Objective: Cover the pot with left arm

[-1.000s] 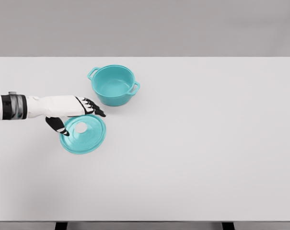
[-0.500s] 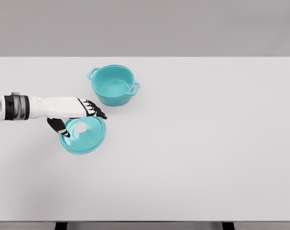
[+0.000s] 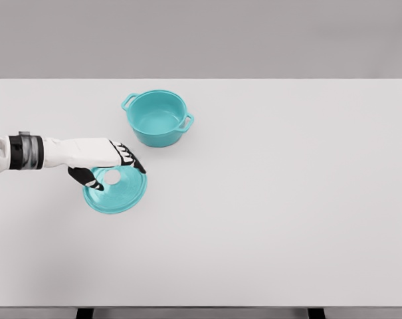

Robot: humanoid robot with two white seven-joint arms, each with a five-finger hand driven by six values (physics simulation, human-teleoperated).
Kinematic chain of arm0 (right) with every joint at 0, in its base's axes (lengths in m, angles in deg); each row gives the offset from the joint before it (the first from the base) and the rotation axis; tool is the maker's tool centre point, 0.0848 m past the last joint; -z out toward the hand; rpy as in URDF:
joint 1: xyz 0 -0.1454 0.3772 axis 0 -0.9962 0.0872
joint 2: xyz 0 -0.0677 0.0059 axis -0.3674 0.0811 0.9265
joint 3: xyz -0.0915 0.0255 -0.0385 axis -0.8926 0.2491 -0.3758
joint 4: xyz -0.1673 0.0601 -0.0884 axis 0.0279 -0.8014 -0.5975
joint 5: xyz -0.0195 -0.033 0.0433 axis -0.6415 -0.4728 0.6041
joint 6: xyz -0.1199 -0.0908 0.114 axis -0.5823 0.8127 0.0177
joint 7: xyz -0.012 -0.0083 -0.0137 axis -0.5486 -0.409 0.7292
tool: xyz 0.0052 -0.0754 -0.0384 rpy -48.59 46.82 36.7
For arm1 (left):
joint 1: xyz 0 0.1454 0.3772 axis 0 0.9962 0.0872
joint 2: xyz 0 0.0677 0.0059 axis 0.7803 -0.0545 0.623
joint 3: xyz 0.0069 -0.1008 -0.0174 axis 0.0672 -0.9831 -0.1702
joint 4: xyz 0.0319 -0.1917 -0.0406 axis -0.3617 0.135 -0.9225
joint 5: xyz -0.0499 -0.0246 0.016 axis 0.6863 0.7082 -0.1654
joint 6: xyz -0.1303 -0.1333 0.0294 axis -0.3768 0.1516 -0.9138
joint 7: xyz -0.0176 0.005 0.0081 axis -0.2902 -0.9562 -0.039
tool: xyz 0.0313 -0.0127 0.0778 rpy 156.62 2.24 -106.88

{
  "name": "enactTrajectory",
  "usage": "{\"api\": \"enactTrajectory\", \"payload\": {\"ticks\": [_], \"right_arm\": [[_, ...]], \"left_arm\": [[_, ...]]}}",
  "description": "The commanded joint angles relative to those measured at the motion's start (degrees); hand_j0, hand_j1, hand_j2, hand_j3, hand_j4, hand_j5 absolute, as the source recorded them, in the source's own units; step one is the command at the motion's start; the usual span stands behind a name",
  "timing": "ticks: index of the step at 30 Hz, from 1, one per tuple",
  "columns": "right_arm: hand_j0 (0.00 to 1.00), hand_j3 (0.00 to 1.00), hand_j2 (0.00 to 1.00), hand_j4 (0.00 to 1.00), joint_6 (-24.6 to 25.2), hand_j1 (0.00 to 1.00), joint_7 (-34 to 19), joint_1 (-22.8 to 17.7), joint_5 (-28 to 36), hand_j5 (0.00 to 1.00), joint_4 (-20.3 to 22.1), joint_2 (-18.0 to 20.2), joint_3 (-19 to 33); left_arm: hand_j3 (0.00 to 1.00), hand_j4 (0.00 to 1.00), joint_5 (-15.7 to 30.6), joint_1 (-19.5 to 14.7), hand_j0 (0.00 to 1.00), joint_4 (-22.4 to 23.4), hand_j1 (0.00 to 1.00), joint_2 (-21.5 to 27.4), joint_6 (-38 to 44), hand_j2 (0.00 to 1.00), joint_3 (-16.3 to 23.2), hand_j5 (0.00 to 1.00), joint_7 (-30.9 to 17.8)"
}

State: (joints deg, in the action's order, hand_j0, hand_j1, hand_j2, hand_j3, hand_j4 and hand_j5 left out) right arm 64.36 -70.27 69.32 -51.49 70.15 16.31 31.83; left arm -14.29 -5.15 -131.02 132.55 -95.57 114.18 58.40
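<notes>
- Left hand over lid's rear edge, fingers and thumb apart around white knob, gripping nothing.
- Lid flat on table, just before open pot.

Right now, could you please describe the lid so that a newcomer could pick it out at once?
On the white table, look left of centre, just in front of the open teal pot. The lid lies flat under the left hand; unlike the deep pot, it is a shallow teal disc with a white knob.
</notes>
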Motion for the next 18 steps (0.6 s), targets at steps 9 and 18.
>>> {"api": "enactTrajectory", "payload": {"ticks": [9,18], "right_arm": [[1.00,1.00,1.00,1.00,-0.02,1.00,-0.02,0.00,-0.03,1.00,0.00,0.00,0.01],[1.00,1.00,1.00,1.00,-0.02,1.00,-0.02,0.00,-0.03,1.00,0.00,0.00,0.01]], "left_arm": [[0.75,0.75,0.26,-0.09,0.75,1.52,0.75,0.41,0.12,0.75,1.87,0.75,0.44],[0.51,0.51,1.75,0.00,0.51,2.31,0.51,0.32,0.12,0.51,3.01,0.51,0.36]]}}
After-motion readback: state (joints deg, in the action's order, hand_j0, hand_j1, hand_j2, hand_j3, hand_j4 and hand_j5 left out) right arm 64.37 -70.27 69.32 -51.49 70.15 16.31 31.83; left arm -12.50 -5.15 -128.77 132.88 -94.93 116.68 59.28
